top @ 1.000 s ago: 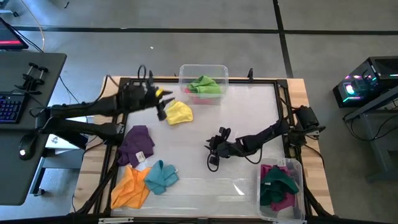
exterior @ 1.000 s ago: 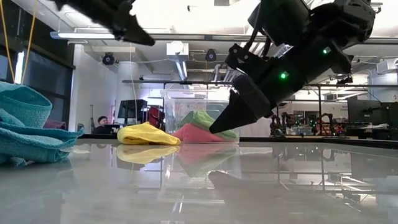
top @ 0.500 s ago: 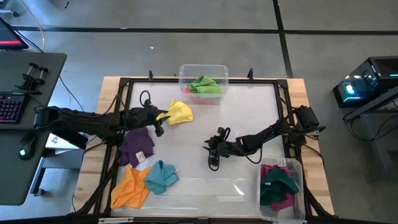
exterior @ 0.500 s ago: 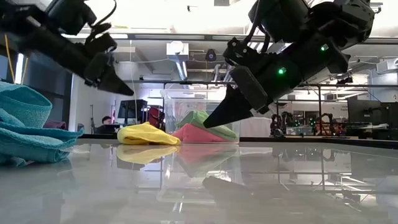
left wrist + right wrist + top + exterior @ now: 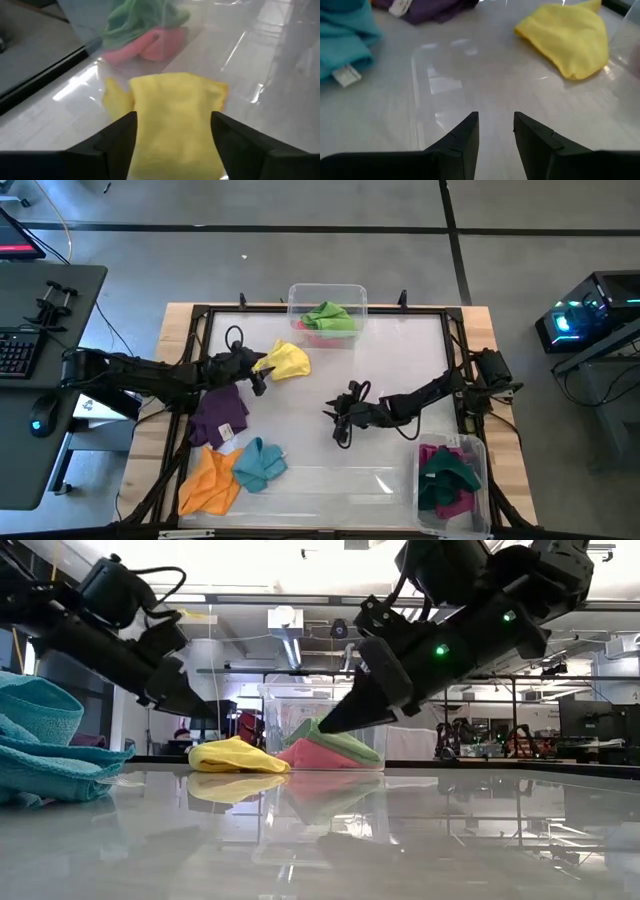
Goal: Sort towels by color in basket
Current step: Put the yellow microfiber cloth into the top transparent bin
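Up in the middle-left of the overhead frame, the left gripper (image 5: 262,371) hangs just beside the yellow towel (image 5: 289,361), jaws spread wide with the cloth framed between them in its wrist view and nothing held yet. That towel lies loose on the counter (image 5: 390,350), near the clear bin (image 5: 327,292) at top centre that already holds the light green towel (image 5: 330,315) over the pink towel (image 5: 318,753). To take it well, I'd say the jaws should come down over the thick bunched middle rather than a thin edge, press right to the slick surface, then close. Mid-frame, the right gripper (image 5: 340,420) waits low over bare counter, jaws part open and empty. Purple, orange and teal towels lie at lower left.
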